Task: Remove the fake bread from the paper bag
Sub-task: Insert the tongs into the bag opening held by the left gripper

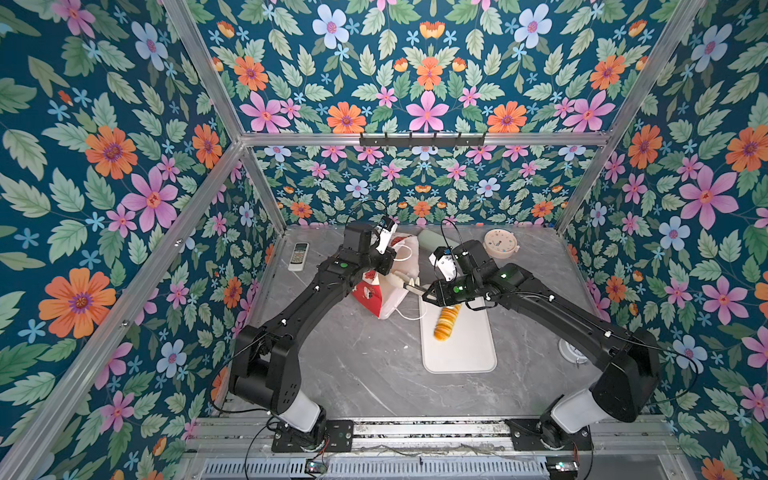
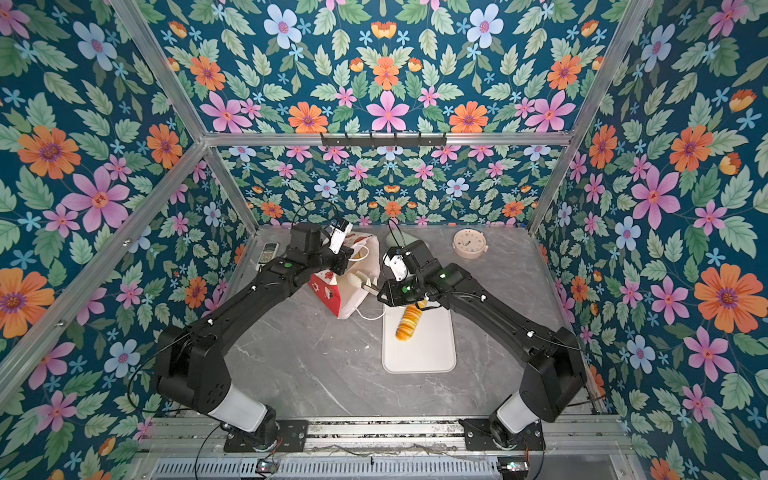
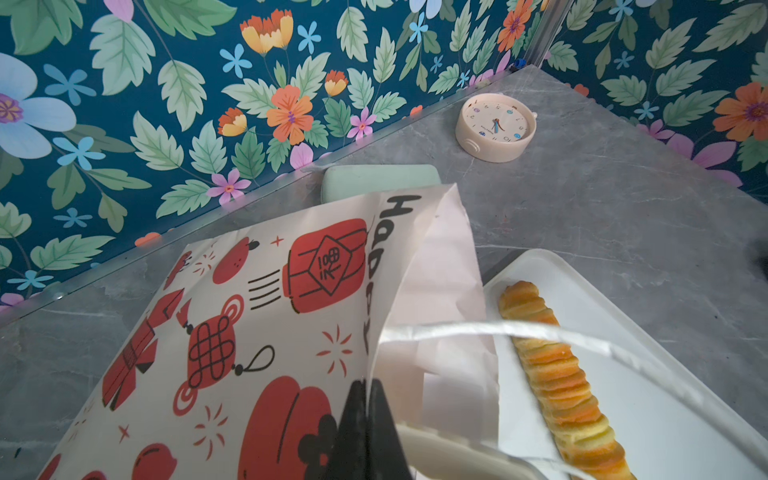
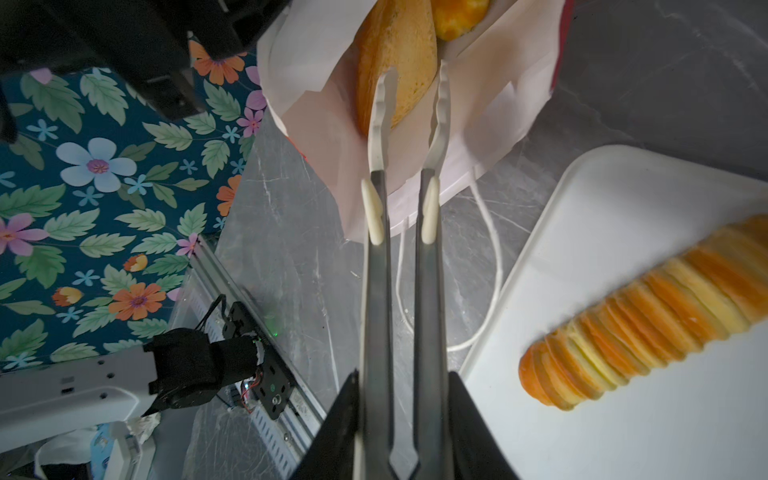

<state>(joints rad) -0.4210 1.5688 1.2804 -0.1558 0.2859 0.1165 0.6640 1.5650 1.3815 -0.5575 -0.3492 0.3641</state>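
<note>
the right gripper (image 4: 405, 436) clamps white-tipped steel tongs (image 4: 376, 311), and the golden-brown toy loaf (image 4: 401, 50) lies lengthwise dead ahead between their tips, inside the white-and-red paper bag (image 4: 316, 124).

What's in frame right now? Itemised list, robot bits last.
paper bag: 1, white with red prints, mid-table, left of the tray
ridged loaf: 1, golden-orange, on the tray
tray: 1, white, right of centre
brown pastry: 1, brown, in the bag mouth at the tong tips
orange pastry: 1, orange, deeper in the bag, mostly hidden
tongs: 1, metal with white tips, reaching into the bag
remote control: 1, white, far left
clock: 1, beige, far right
flat block: 1, mint green, behind the bag
hook rack: 1, black, back rail
left gripper: 1, black, shut on the bag rim
right gripper: 1, black, part open, holding the tongs
</note>
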